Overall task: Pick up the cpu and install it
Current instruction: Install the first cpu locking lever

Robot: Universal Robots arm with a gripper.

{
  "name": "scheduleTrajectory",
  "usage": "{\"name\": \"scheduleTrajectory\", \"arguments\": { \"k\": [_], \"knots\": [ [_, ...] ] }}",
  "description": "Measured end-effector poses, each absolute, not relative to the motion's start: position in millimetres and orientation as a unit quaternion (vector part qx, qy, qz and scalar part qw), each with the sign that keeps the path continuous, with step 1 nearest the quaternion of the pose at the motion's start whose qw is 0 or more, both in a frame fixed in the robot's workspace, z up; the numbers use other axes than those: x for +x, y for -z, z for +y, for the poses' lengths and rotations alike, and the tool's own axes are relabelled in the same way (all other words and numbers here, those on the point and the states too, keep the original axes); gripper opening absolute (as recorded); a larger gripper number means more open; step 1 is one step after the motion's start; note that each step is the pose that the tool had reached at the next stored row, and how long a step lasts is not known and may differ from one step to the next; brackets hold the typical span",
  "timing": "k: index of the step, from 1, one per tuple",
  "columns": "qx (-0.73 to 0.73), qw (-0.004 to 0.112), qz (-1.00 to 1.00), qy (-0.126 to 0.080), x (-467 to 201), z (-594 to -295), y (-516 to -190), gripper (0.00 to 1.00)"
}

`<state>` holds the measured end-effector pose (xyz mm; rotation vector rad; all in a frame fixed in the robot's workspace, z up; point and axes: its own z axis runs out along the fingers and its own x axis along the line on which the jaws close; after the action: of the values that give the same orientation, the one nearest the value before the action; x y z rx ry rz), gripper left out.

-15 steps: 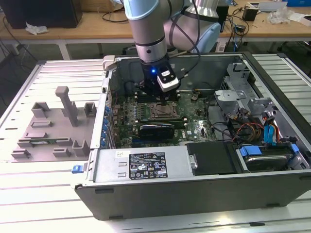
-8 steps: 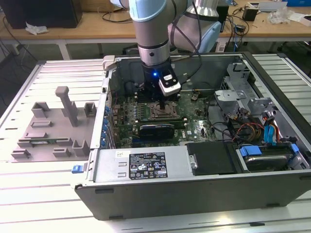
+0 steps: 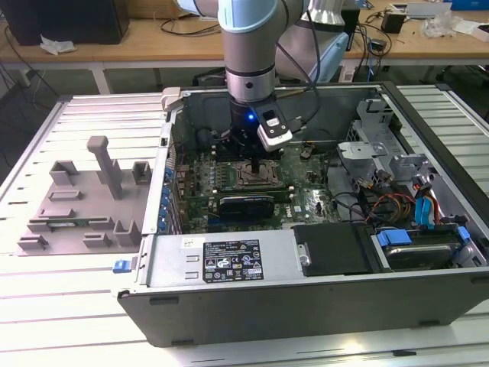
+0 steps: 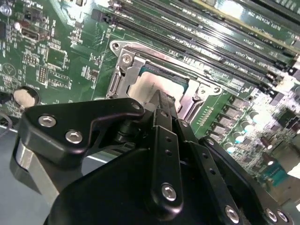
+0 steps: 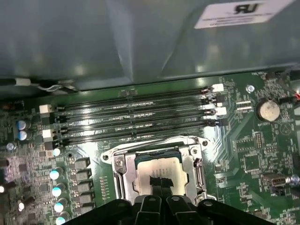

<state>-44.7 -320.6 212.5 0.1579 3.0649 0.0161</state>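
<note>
Gripper (image 3: pixel 254 164) of the arm (image 3: pixel 250 46) hung down inside the open computer case (image 3: pixel 306 267), straight above the CPU socket (image 3: pixel 252 177) on the green motherboard (image 3: pixel 306 191). In both wrist views its black fingers (image 5: pixel 159 187) came together to a narrow tip, with no clear gap between them, and this tip stood on or just over the top of the cpu (image 5: pixel 157 172). Whether the fingers really touched the chip could not be told. They did not hold anything.

The cpu (image 4: pixel 157 84) lay flat in the socket, inside the metal socket frame (image 5: pixel 119 171), with its silvery top turned up. The frame surrounded it on all sides, and the chip looked level with it. Beside the socket, four long memory slots (image 5: pixel 136 117) ran in parallel, between the socket and the wall of the case. A round coin battery (image 5: pixel 268 110) sat on the board, well apart from the socket. A row of small capacitors (image 5: pixel 56 187) stood on the other side of the socket.

In the exterior view, a grey plastic tray (image 3: pixel 84 206) with upright blocks lay on the slatted table (image 3: pixel 46 306), on the exterior view's left of the case. A drive with blue clips (image 3: pixel 416 248) and a bunch of cables (image 3: pixel 390 202) sat in the case, on the exterior view's right.
</note>
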Motion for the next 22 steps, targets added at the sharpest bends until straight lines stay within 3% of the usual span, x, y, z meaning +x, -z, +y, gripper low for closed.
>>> {"name": "scheduleTrajectory", "arguments": {
  "k": [22],
  "knots": [
    [0.026,0.036,0.999,-0.002,-44.1,-320.6,-239.8,0.11]
  ]
}}
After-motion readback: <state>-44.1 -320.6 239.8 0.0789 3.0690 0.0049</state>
